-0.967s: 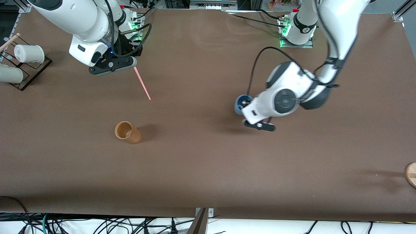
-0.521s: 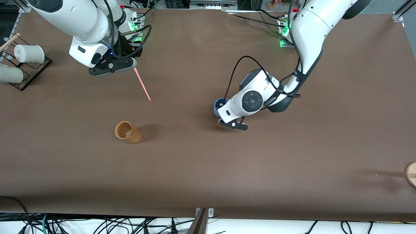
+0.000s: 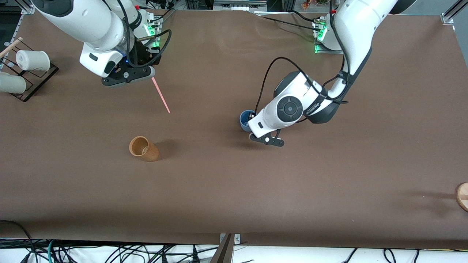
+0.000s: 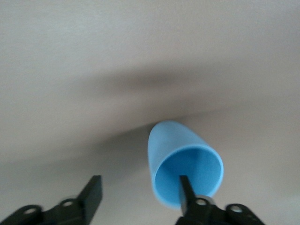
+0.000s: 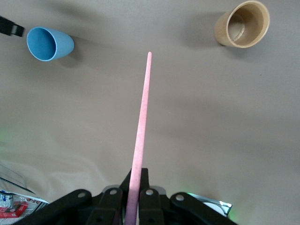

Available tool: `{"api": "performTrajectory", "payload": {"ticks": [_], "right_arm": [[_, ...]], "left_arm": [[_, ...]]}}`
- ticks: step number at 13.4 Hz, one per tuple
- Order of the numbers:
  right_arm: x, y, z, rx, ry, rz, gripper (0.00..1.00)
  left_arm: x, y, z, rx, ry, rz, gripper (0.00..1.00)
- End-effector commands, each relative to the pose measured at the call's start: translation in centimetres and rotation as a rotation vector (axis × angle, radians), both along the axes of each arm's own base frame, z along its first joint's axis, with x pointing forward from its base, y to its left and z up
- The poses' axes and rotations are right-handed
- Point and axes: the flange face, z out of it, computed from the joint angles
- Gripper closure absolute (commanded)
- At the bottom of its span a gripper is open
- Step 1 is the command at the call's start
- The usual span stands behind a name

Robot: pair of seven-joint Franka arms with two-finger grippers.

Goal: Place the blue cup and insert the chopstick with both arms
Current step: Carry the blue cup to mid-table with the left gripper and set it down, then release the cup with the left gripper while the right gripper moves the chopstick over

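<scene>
The blue cup stands upright on the table near its middle and also shows in the left wrist view and the right wrist view. My left gripper is open at the cup. One finger reaches inside the rim; the other stands well clear beside it. My right gripper is shut on the pale-pink chopstick. It holds the chopstick slanting down over the table toward the front camera.
A tan cup stands nearer the front camera than the chopstick. A wire rack with white cups and a wooden stick sits at the right arm's end. A wooden disc lies at the left arm's end.
My left arm carried the blue cup toward the table's middle. Its hand then drew back a little while the cup stayed put. The right arm has barely moved.
</scene>
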Motion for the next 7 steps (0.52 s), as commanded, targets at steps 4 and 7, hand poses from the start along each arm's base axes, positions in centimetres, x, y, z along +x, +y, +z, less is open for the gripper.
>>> {"api": "performTrajectory", "payload": {"ticks": [4,7], "right_arm": [[-1.2,9.8,-4.9,-0.002,0.014,-0.111,1.0],[-2.3,15.8,-7.9,0.016,0.025,-0.222,1.0]], "left_arm": [[3.6,13.5,15.0,0.047,-0.15,0.18,0.0],[5.8,23.4,19.9,0.045,-0.184,0.173,0.0]]}}
